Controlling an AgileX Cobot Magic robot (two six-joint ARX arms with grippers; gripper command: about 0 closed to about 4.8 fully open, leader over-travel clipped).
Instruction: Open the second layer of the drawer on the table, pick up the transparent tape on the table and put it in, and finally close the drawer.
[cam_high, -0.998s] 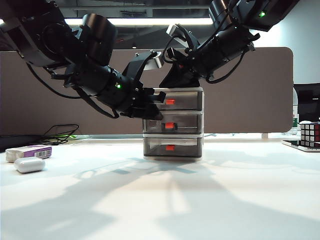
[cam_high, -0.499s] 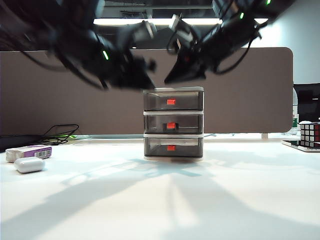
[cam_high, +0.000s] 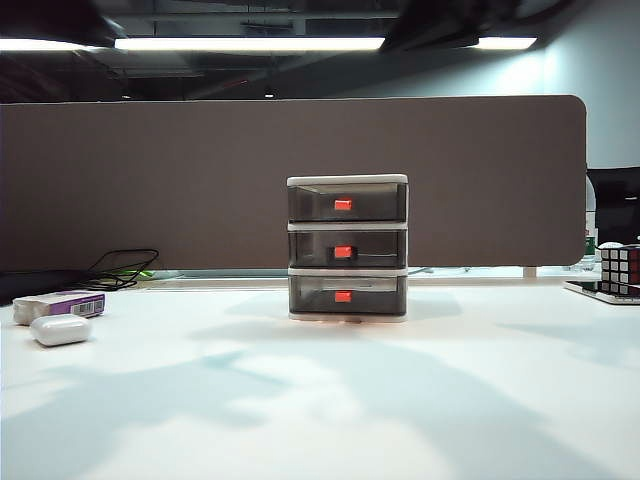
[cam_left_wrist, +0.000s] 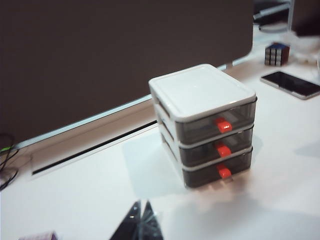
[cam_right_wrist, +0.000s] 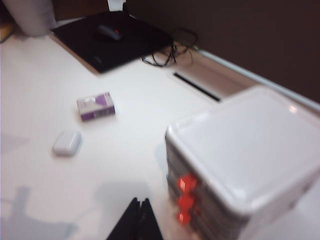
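- The drawer (cam_high: 347, 248) is standing near the middle of the bench (cam_high: 320, 400), just in front of the brown panel (cam_high: 150, 180), with all three tiers sitting flush in the frame.
- The second layer (cam_high: 347, 247) is lying shut, its red tab (cam_high: 343, 252) facing the exterior camera; no clear gap is showing at its front.
- The tape is not showing on the bench in any view; something pale and dark is sitting behind the second layer's smoky front, too dim to name.
- The left gripper (cam_left_wrist: 141, 220) is hanging high above the bench, fingers pressed together and holding nothing; the unit is lying ahead of it and to one side, well apart, tabs turned partly toward it.
- The right gripper (cam_right_wrist: 137, 220) is likewise riding high with fingers together and nothing in them, the unit's white top (cam_right_wrist: 250, 145) sitting below and beside it, near but not touching.
- Both grippers are appearing as dark blurs at the top of the exterior view; judging by the wrist views, the right one is looking the nearer.
- The bench in front of the tabs is lying open, giving room for a straight pull or push along the drawer's sliding axis.
- Well off to the left, a purple box (cam_high: 62, 302) and white case (cam_high: 60, 329) are lying; a cube (cam_high: 620, 268) is standing far right.
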